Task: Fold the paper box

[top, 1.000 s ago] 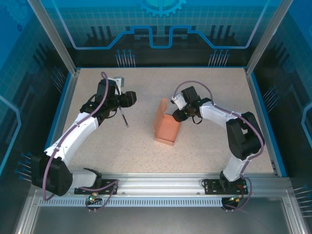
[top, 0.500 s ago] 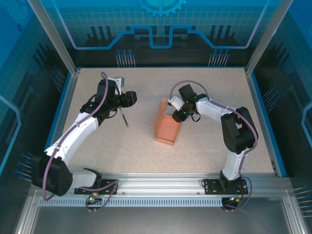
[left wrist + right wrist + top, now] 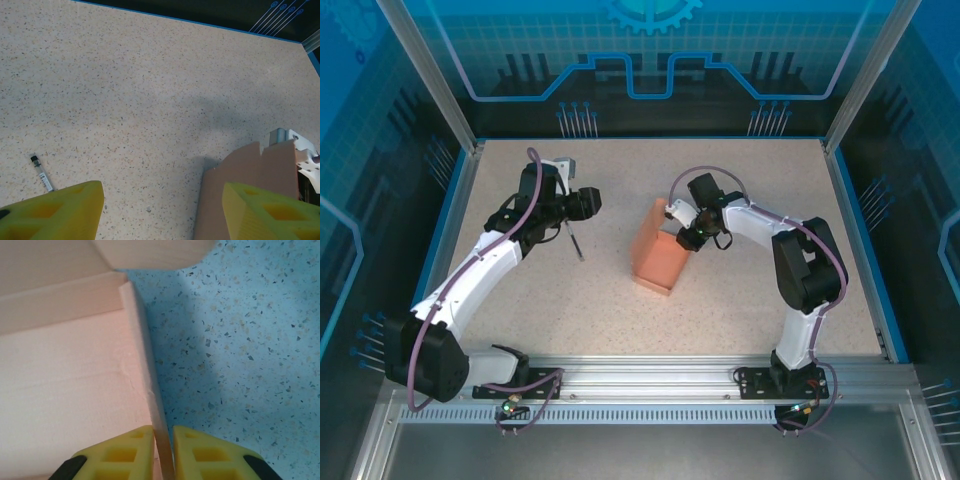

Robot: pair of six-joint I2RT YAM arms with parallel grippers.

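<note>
Top: box (image 3: 657,262) stands mid-workspace, flap up; right gripper (image 3: 686,236) at its far right edge, left gripper (image 3: 590,201) well apart.
Left wrist: jaws wide, holding nothing (box ahead, right).
Right wrist: fingers (image 3: 120,452) pinch the box wall, probably to crease it.

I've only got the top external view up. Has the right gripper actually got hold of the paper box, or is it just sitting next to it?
Observer: It has hold. In the right wrist view the right gripper is closed on a thin wall of the paper box, one of its yellow fingers on each side.
Operator: And the left one, is it holding anything?
Observer: No. In the left wrist view the left gripper is open and holds nothing, with the speckled table below it.
</note>
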